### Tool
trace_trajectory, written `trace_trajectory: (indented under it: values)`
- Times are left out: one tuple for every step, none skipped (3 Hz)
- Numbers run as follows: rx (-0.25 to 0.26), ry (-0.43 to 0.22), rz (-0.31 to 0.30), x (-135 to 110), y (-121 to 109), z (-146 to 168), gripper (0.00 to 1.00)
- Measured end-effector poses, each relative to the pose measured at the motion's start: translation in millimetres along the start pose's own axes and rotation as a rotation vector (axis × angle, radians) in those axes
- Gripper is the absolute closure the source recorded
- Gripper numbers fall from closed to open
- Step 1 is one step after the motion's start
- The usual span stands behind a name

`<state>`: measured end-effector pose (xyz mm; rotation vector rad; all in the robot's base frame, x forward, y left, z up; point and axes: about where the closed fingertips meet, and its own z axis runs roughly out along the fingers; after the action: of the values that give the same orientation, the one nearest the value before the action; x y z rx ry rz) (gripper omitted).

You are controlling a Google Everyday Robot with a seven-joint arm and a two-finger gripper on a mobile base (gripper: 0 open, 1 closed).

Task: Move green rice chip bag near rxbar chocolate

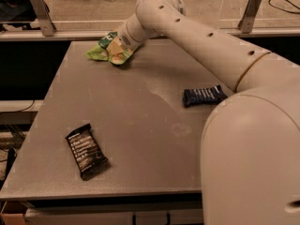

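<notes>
Your gripper (118, 47) is at the far edge of the worktop (140, 125), left of centre, right on the green chip bag (97, 54). The wrist covers it, so you cannot tell whether it is wide, narrow or closed on the bag. The arm (201, 36) reaches to it from the right, running from the robot's body in the near right corner across to the far left.

The chip bag lies crumpled at that far edge. Its long axis runs roughly left to right, and its free end sticks out to the left of the wrist. You cannot tell which end is its top.

The black chocolate bar (86, 151) lies flat in the near left part of the worktop, well apart from the bag. Its long axis runs from far left to near right, and the rows of white text cross it.

A dark blue bar (204, 96) lies on the right side, about midway between near and far. It lies roughly left to right, with its right end against the edge of the robot's body.
</notes>
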<state>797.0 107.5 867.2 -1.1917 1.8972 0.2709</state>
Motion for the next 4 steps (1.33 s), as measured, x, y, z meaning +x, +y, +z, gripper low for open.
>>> trace_trajectory:
  values:
    - [-0.006, -0.013, -0.021, -9, 7, -6, 1.0]
    - [-0.026, -0.01, -0.026, -9, 18, -8, 1.0]
    - [-0.042, -0.009, -0.047, -15, 33, -28, 1.0]
    - [-0.082, -0.017, -0.038, -20, 58, -69, 1.0]
